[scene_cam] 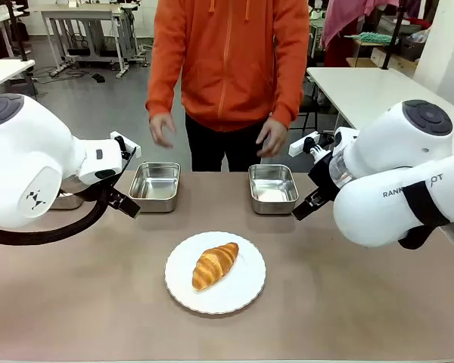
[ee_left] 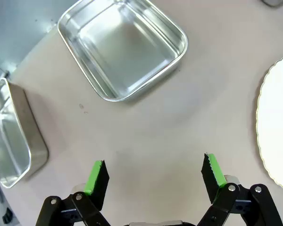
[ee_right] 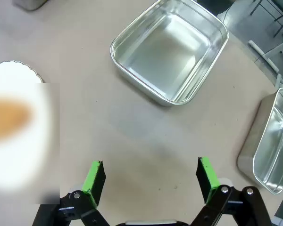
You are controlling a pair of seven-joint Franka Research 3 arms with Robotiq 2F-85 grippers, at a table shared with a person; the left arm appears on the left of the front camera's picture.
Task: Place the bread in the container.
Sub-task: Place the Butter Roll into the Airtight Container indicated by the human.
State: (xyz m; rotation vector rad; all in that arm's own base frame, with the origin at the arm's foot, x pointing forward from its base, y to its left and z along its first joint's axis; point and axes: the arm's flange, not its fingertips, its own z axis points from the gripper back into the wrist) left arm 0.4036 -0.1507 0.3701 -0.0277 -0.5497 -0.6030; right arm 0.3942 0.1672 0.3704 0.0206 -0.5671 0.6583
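The bread, a golden-brown croissant, lies on a round white plate at the table's near middle. Two empty steel containers stand behind it, one at the left and one at the right. My left gripper hangs open over bare table, short of the left container, with the plate's rim off to one side. My right gripper is open too, just short of the right container. The bread shows there as a blurred brown patch on the plate.
A person in an orange hoodie stands at the far edge with both hands held above the table. A further steel container sits at each outer side. The tabletop around the plate is bare.
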